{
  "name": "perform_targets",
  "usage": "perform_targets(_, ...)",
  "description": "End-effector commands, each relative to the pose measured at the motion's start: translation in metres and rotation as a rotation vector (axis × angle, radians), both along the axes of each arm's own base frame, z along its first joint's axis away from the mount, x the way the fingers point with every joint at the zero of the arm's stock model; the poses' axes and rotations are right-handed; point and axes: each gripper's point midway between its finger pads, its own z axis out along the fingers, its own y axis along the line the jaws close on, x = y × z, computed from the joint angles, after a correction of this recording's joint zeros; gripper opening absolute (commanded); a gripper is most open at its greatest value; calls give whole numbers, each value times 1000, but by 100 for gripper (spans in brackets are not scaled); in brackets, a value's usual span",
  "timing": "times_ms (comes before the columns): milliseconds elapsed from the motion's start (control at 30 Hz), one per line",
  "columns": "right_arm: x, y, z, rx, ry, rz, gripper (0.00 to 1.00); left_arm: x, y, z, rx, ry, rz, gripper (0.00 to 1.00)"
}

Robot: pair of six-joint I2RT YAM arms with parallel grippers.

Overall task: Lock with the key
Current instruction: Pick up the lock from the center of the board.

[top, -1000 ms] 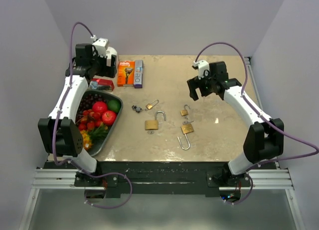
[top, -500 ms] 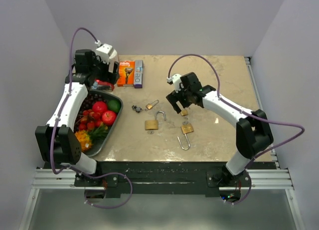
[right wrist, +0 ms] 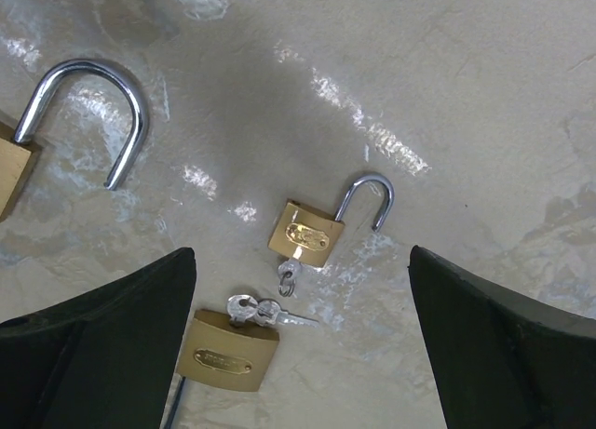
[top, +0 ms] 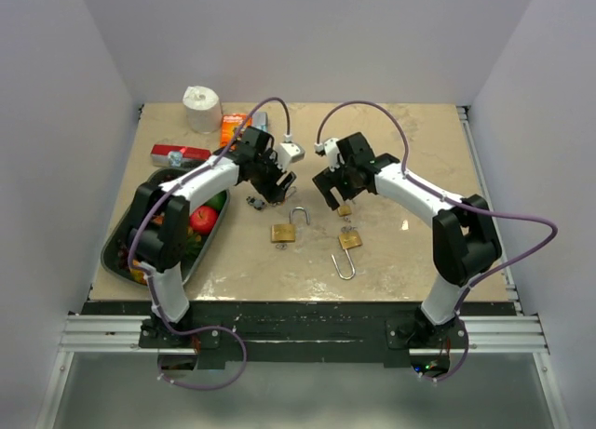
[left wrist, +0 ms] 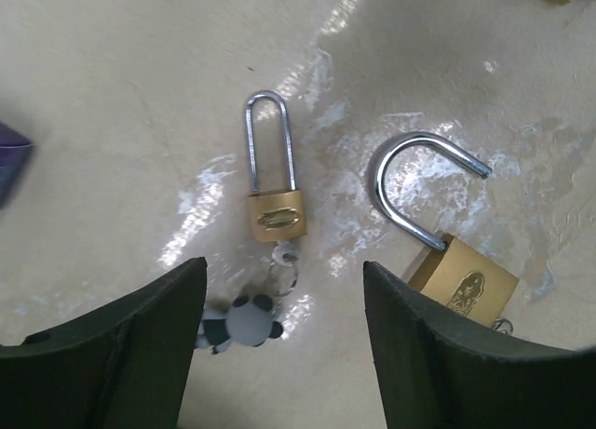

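Several brass padlocks lie on the beige table. My left gripper (top: 273,189) (left wrist: 283,280) is open and hovers over a long-shackle padlock (left wrist: 277,210), shackle closed, with a key and a panda keychain (left wrist: 247,322) (top: 253,203) at its base. A big padlock (left wrist: 463,282) (top: 282,232) with an open shackle lies beside it. My right gripper (top: 333,194) (right wrist: 300,257) is open above a small open-shackle padlock (right wrist: 305,232) (top: 345,208) with a key in it. Below that lies another padlock (right wrist: 223,359) (top: 350,240) with keys (right wrist: 265,310) on top. Neither gripper holds anything.
A dark tray (top: 121,248) of fruit sits at the left edge, under my left arm. A paper roll (top: 201,108), an orange box (top: 235,127) and a red pack (top: 180,154) stand at the back left.
My left arm has swung from the back left corner to the table's middle, over the long-shackle padlock. My right gripper moved left to the small padlock and now holds there.
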Motion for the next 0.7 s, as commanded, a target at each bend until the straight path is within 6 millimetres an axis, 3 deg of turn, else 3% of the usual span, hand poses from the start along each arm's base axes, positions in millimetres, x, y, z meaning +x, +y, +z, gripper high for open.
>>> perform_targets(0, 11, -9, 29, 46, -49, -63, 99, 15, -20, 5, 16, -50, -19, 69)
perform_targets(300, 20, -27, 33, 67, -42, -118, 99, 14, -26, -33, 91, 9, 40, 59)
perform_targets(667, 22, -36, 35, 57, -50, -136, 99, 20, -26, -56, 121, 49, 96, 55)
